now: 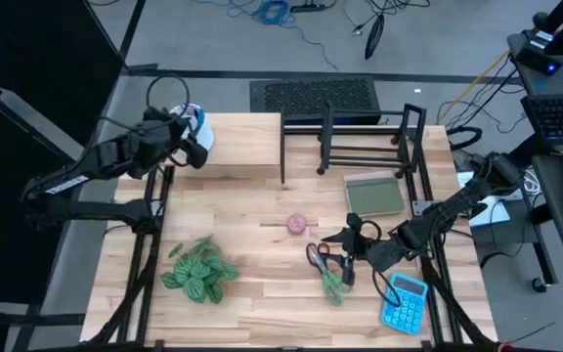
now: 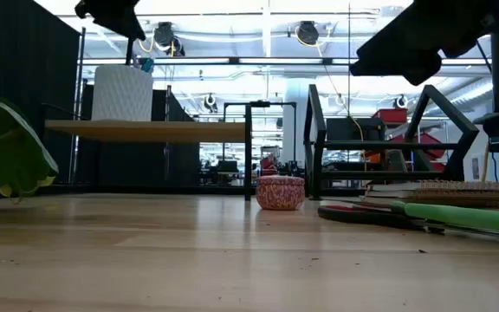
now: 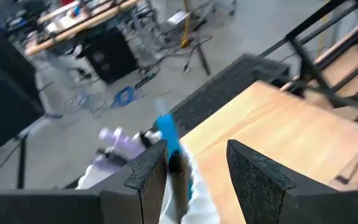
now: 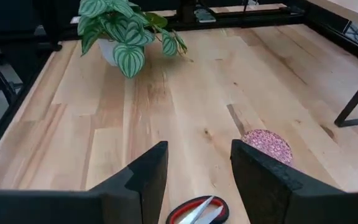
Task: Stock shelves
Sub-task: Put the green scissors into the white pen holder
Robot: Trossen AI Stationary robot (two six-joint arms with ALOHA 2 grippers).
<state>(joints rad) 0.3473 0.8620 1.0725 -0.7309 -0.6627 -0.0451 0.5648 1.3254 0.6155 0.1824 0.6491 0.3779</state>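
Note:
A white cup (image 2: 121, 93) holding a blue pen (image 3: 166, 134) and a purple one stands on the left end of the pale-wood shelf (image 1: 238, 147). My left gripper (image 3: 197, 168) hovers open just above the cup (image 1: 195, 125), its fingers on either side of the rim; I see no touch. The black wire rack (image 1: 365, 137) stands to the right of the wooden shelf. My right gripper (image 1: 352, 238) is open above the table, over the red-handled scissors (image 4: 197, 211) and close to a small pink tin (image 4: 267, 144).
A potted plant with striped leaves (image 1: 198, 269) sits at the near left. A grey notebook (image 1: 374, 194) lies in front of the rack, and a blue calculator (image 1: 404, 303) lies at the near right. Green-handled scissors (image 1: 330, 272) lie near the middle.

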